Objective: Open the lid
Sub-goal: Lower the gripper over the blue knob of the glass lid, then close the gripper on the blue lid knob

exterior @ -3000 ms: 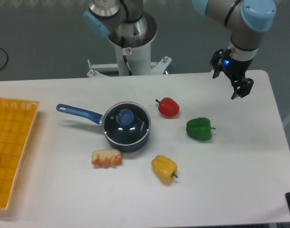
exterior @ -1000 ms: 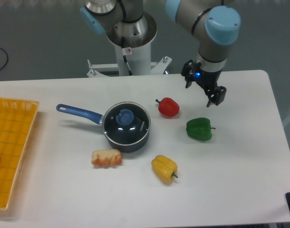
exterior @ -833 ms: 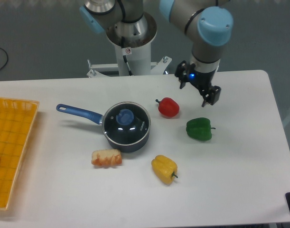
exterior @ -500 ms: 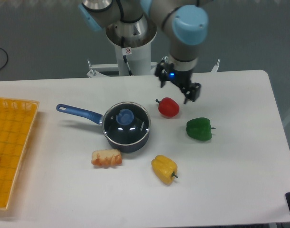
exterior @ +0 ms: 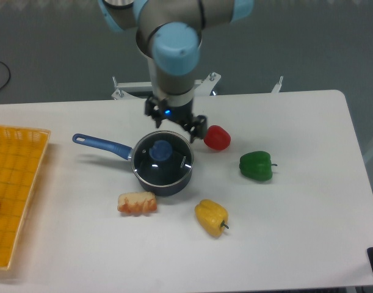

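Observation:
The lid (exterior: pixel 162 160) is a round glass disc with a blue centre knob (exterior: pixel 161 149), lying flat on a dark saucepan (exterior: pixel 174 184) with a blue handle (exterior: pixel 101 145) pointing left. My gripper (exterior: pixel 174 123) hangs well above the pan's far rim, a little behind the knob. Its two dark fingers stand apart with nothing between them, so it is open.
A red pepper (exterior: pixel 218 138) lies right of the gripper, a green pepper (exterior: pixel 256 166) further right, a yellow pepper (exterior: pixel 211 217) in front of the pan. A piece of bread (exterior: pixel 137 202) lies at the pan's front left. A yellow basket (exterior: pixel 15 189) stands at the left edge.
The arm has swept left across the table, from the right side past the red pepper to high above the saucepan's far rim. The lid and pan have not moved.

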Robot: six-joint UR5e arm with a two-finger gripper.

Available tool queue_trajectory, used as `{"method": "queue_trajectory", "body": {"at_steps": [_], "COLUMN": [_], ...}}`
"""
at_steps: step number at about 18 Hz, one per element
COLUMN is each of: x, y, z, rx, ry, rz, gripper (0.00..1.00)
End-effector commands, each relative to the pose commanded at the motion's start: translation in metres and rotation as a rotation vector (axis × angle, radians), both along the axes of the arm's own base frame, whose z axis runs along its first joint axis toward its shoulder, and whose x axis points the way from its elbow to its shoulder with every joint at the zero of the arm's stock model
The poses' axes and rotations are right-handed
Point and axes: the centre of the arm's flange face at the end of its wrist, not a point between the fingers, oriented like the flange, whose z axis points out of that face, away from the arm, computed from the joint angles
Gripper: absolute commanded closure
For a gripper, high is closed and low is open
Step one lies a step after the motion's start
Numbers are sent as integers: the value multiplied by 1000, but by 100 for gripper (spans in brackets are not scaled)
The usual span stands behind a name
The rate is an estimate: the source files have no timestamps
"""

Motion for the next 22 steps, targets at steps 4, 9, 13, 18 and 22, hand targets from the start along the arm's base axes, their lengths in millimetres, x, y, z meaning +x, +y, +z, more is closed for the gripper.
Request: {"method": "queue_trajectory", "body": {"at_steps": [4,9,13,18,22], "x": [10,11,19,27,30], "y": [19,19,12,1,-5], "z": [-3,2,-6,-17,-27], "rx": [-42,-6,12,-10,-32], "ry": [42,67,88,73,73], "rz": [-127,-222,-226,-228,-226], "gripper": [0,0,0,0,0]}}
